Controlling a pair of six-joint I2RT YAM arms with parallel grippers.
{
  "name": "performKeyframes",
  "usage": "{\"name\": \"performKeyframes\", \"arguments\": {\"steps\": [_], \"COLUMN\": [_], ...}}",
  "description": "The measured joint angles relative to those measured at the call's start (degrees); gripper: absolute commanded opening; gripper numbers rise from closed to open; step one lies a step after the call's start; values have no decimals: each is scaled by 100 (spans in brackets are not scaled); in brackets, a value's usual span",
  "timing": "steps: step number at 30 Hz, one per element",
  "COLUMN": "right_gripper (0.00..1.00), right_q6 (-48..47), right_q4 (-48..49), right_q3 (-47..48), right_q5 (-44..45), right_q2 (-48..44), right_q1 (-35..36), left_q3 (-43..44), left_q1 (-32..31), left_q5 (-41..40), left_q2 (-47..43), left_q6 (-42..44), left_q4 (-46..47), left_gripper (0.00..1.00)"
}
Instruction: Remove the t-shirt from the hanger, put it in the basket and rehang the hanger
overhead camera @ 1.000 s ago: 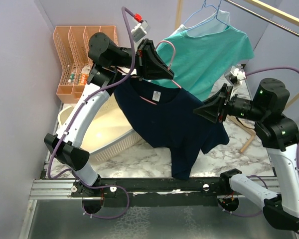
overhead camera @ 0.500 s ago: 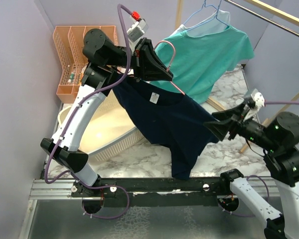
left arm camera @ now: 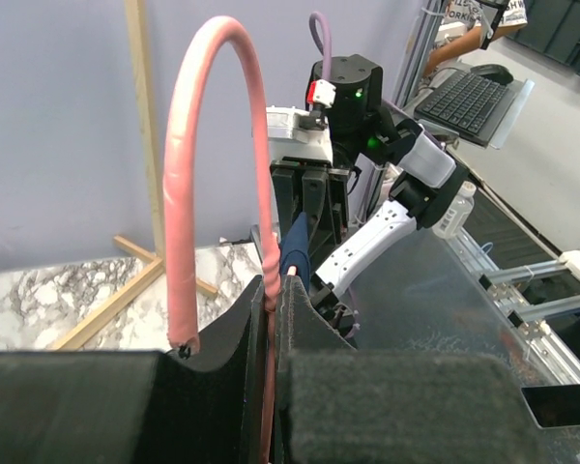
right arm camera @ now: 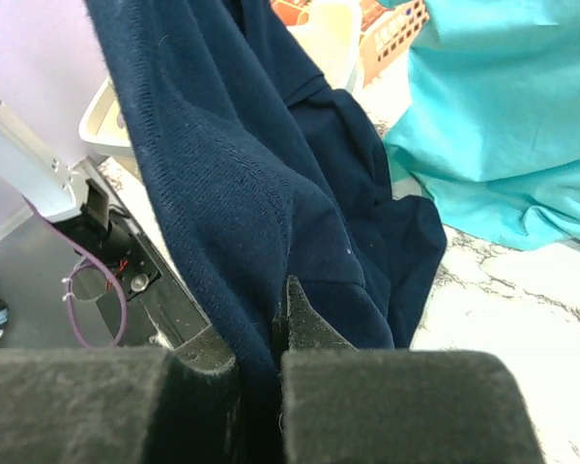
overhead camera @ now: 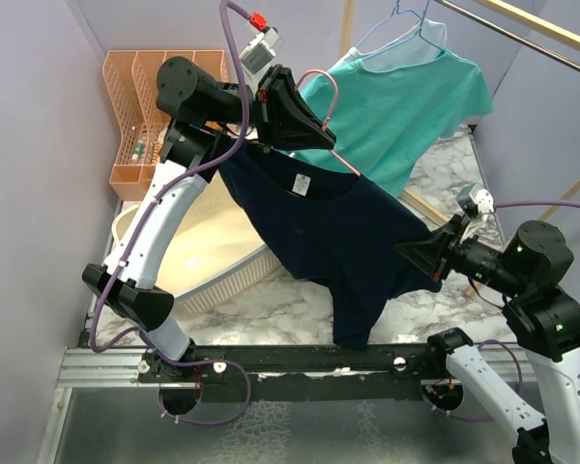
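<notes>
A navy t-shirt (overhead camera: 329,232) hangs on a pink hanger (overhead camera: 336,159), tilted down to the right. My left gripper (overhead camera: 321,135) is shut on the hanger just below its hook. In the left wrist view the pink hook (left arm camera: 188,174) arches above the left gripper (left arm camera: 271,286), and a bit of navy t-shirt (left arm camera: 298,249) shows past the tips. My right gripper (overhead camera: 408,254) is shut on the shirt's right side, near the sleeve. In the right wrist view, navy t-shirt (right arm camera: 232,164) cloth is pinched in the right gripper (right arm camera: 282,292).
A teal t-shirt (overhead camera: 406,106) on a blue hanger (overhead camera: 406,24) hangs from a metal rail (overhead camera: 546,27) at the back right. A peach organizer (overhead camera: 145,106) stands at the back left, and a cream basket (overhead camera: 213,261) lies under the navy shirt.
My right gripper dropped away to the right, opened, then came back and shut on the shirt's right side. My left gripper shifted the hanger slightly up and left.
</notes>
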Motion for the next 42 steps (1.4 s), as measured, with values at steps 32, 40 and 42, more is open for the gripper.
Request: {"name": "performKeyframes", "arguments": {"steps": [32,40,42], "right_gripper": [1,5,9], "right_q6": [2162,1537,1429], "right_q4": [-1943,-1679,-1676], "right_q3": [533,332,326], "right_q5": [6662,5543,5302], "right_q2": [-236,11,33], "right_q1": [184,181,179], "left_q3": [-111,-448,-439], "left_q1": [59,57,-24], "left_q5": [-732,-1008,-1088], "left_q2": [-184,-131,-9], "left_q6": [839,-345,-463], "left_q4": [-612,769,1108], "left_gripper": [0,0,0]}}
